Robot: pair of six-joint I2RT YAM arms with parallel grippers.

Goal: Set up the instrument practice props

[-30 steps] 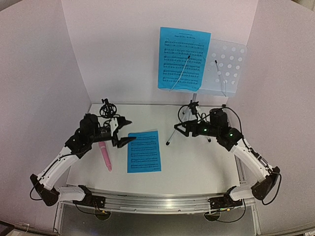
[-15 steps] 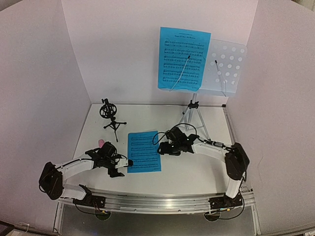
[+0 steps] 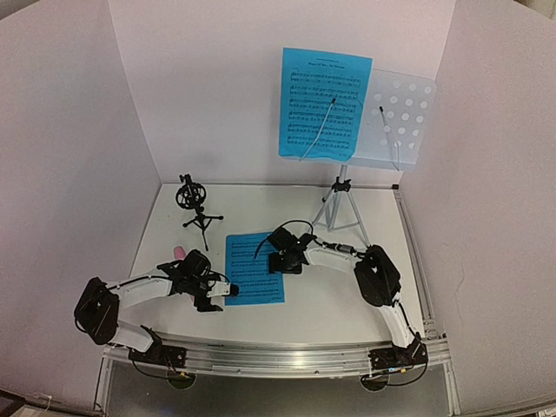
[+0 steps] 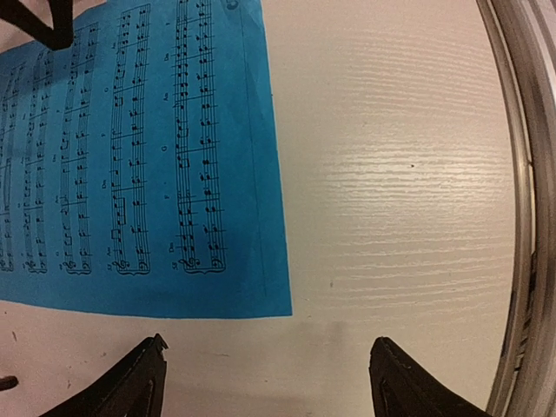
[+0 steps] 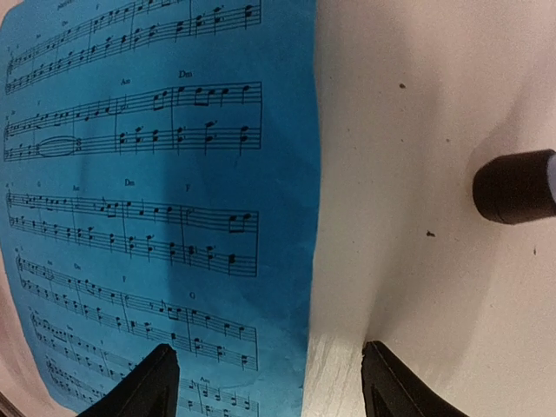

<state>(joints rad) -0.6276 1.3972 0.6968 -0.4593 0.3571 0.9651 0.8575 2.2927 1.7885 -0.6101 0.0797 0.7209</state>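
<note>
One blue sheet-music page hangs on the pale blue perforated music stand, which stands on its silver tripod. The second page lies flat on the table. My left gripper is open and low at that page's near left corner; in the left wrist view the page ends just ahead of my empty gripper. My right gripper is open, and in the right wrist view it straddles the page's right edge. The pink microphone is mostly hidden under my left arm. The black mic holder stands back left.
A black rubber foot of the tripod rests on the table right of the page. The metal rail runs along the table's near edge beside my left gripper. White walls enclose the back and both sides.
Both arms came down from mid-height to the flat page. In the last half second my left gripper slid right to the page's corner and my right gripper moved left over its edge.
</note>
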